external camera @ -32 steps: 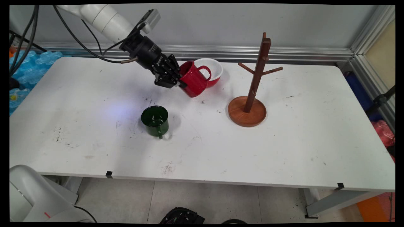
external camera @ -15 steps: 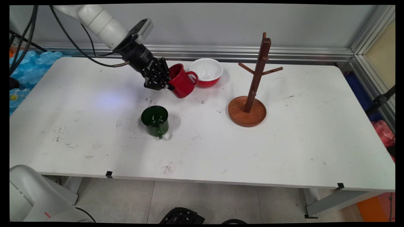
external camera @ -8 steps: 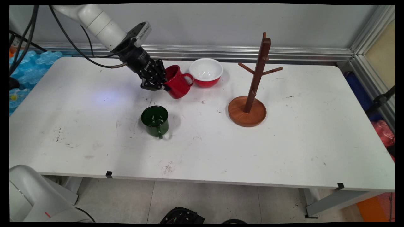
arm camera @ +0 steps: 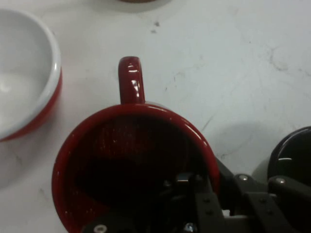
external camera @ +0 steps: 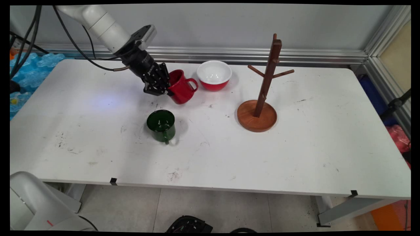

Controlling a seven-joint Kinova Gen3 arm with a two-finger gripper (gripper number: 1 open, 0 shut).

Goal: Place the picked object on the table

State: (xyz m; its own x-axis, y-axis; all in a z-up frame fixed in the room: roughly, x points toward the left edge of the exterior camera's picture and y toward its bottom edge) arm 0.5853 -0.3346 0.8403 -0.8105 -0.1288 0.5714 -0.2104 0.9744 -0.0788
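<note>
Red mug (external camera: 181, 89) sits tilted in the jaws of the gripper (external camera: 164, 88), which clamp its rim at the surface's (external camera: 295, 147) far left-centre. Just right stands a red-and-white bowl (external camera: 214, 75); nearer, a green mug (external camera: 161, 125).

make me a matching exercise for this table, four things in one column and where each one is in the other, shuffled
Things:
1. red mug
2. green mug
3. bowl
4. mug tree

Places:
A. farthest right on the table
B. alone near the table's middle, handle toward the camera
C. held tilted in the pincer
D. at the back, between the red mug and the mug tree

Pairs: 1-C, 2-B, 3-D, 4-A
</note>
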